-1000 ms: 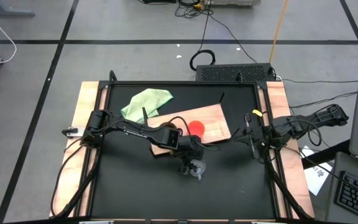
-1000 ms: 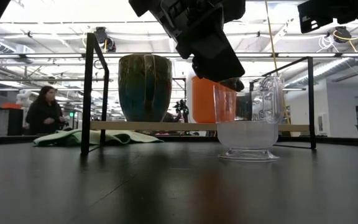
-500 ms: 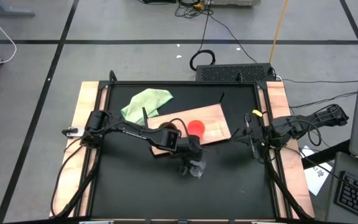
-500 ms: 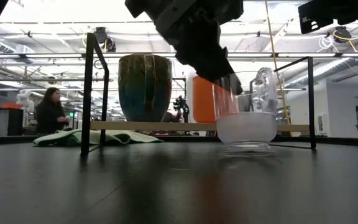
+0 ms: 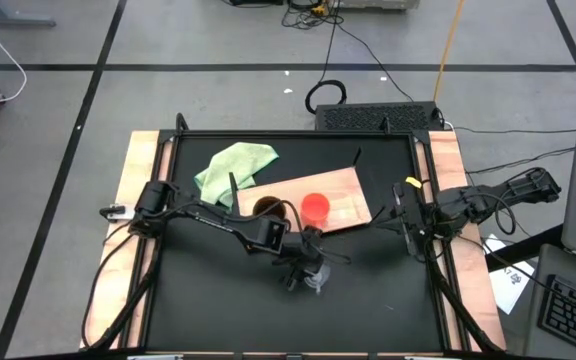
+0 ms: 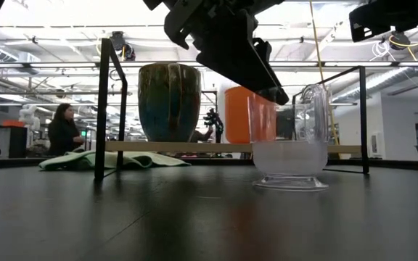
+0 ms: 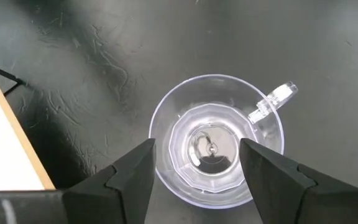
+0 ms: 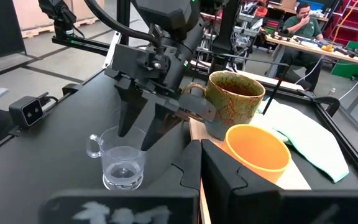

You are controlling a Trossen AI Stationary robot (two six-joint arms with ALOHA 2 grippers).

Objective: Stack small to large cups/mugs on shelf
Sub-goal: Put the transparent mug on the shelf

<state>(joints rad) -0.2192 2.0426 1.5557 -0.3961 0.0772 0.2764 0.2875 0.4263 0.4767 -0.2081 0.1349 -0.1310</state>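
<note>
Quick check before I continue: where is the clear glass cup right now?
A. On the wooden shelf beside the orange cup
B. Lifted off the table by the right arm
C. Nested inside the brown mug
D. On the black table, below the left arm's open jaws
D: the clear glass cup stands on the black table, off the shelf, with the left gripper open above it.

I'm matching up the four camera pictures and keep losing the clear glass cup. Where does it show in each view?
High view: the clear glass cup sits on the black table just below the shelf, under the left gripper.
Low view: right of centre, in front of the orange cup.
Left wrist view: centre, seen from above.
Right wrist view: lower left.
Shared landmark: the orange cup beside it; the left wrist view lacks it.
</note>
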